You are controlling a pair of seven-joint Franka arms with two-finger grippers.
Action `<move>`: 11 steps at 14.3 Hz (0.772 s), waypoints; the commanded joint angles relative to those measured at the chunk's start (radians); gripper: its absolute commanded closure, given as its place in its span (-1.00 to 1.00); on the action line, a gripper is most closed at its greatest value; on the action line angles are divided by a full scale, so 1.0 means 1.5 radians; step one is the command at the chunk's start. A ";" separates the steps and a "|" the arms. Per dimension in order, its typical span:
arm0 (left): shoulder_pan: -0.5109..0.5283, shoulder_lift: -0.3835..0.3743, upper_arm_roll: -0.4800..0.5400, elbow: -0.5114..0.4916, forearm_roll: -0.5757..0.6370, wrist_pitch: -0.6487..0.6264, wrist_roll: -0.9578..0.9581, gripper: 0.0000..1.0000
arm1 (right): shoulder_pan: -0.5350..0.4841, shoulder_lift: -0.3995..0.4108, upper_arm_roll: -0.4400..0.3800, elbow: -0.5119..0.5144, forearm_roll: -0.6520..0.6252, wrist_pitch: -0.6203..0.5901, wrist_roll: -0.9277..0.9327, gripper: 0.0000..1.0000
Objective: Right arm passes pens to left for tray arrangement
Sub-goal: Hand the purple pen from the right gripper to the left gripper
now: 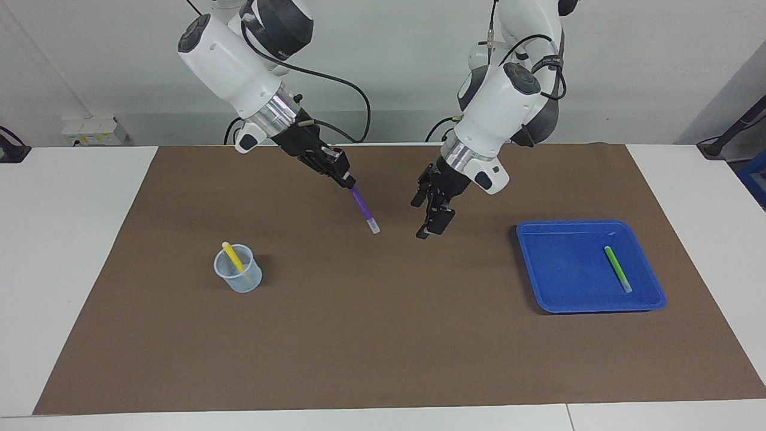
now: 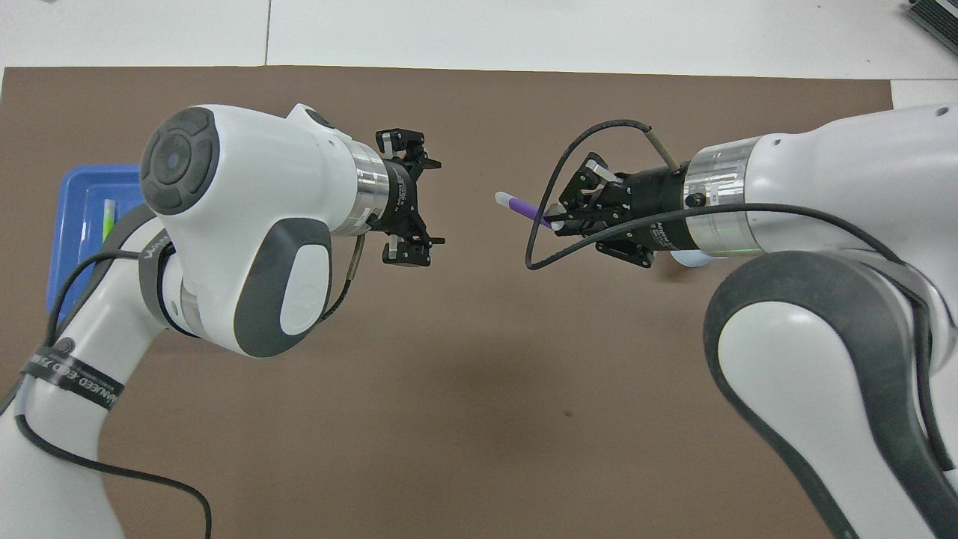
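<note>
My right gripper (image 1: 346, 178) (image 2: 555, 217) is shut on the purple pen (image 1: 364, 209) (image 2: 519, 205), which hangs above the middle of the brown mat with its pale end pointing down toward my left gripper. A short gap away, also in the air over the mat's middle, my left gripper (image 1: 432, 226) (image 2: 428, 203) stands open and faces that pale end. The blue tray (image 1: 556, 269) (image 2: 71, 224) lies toward the left arm's end of the table with the green pen (image 1: 617, 269) (image 2: 109, 217) in it. The yellow pen (image 1: 231, 256) leans in a clear cup (image 1: 239, 278) toward the right arm's end.
A brown mat (image 1: 383, 335) covers most of the white table. In the overhead view the left arm covers much of the tray and the right arm hides nearly all of the cup. A black cable (image 2: 150, 479) hangs from the left arm above the mat.
</note>
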 commanded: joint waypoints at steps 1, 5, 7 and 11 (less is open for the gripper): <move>-0.047 0.004 -0.001 -0.003 -0.012 0.083 -0.048 -0.97 | 0.024 -0.005 -0.001 -0.026 0.018 0.043 0.017 0.79; -0.093 0.004 0.000 -0.008 -0.012 0.112 -0.048 -0.85 | 0.028 -0.004 -0.001 -0.035 0.018 0.054 0.025 0.79; -0.093 0.001 -0.001 -0.016 -0.012 0.102 -0.040 -0.75 | 0.028 -0.004 -0.001 -0.035 0.018 0.054 0.025 0.79; -0.085 -0.002 0.000 -0.017 -0.011 0.065 -0.035 -0.37 | 0.028 -0.004 -0.001 -0.036 0.018 0.055 0.024 0.79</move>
